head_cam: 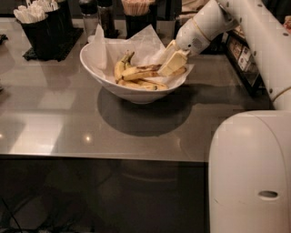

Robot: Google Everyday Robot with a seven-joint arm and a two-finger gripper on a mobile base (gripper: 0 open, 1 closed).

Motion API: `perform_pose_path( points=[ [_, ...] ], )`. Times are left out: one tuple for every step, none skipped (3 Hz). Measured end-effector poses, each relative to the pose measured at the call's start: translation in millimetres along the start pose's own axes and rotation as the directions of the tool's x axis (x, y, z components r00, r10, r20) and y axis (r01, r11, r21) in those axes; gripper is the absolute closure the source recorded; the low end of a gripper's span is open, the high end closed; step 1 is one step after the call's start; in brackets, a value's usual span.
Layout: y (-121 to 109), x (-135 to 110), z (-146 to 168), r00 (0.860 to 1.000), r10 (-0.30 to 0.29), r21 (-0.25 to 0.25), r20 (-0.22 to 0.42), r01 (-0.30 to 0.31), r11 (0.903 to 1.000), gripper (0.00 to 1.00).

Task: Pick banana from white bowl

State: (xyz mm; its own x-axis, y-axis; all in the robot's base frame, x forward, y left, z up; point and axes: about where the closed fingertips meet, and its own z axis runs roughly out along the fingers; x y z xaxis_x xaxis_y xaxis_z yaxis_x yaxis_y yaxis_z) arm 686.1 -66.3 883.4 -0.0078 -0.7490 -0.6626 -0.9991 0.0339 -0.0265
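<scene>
The white bowl (136, 94) stands on the grey table at the back centre, lined with crinkled white paper (148, 43). Several bananas lie in it. The overripe banana (138, 71), yellow with dark brown streaks, lies across the middle, its right end running under my gripper. A brighter banana (119, 68) lies to its left, another (145, 84) in front. My gripper (172, 63) reaches down into the bowl's right side, on or right at the streaked banana's right end.
Black cutlery holders (43, 32) stand at the back left. Dark shakers (102, 16) and a holder of wooden sticks (136, 13) stand behind the bowl. My white arm base (250, 173) fills the front right. The table's front edge (104, 158) runs across.
</scene>
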Motion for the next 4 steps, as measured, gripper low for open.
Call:
perform_pose_path(
  points=[
    [28.0,6.5,-35.9,1.000,-0.006,0.041,-0.014,0.007,0.9991,1.00],
    [64.1,8.2,-65.0,1.000,-0.024,0.071,0.003,0.023,0.9972,1.00],
    [101.7,13.5,-90.8,0.999,-0.022,0.114,0.032,0.018,0.9933,1.00],
    [137.0,17.9,-119.1,0.999,-0.022,0.195,0.038,0.015,0.9806,1.00]
  ],
)
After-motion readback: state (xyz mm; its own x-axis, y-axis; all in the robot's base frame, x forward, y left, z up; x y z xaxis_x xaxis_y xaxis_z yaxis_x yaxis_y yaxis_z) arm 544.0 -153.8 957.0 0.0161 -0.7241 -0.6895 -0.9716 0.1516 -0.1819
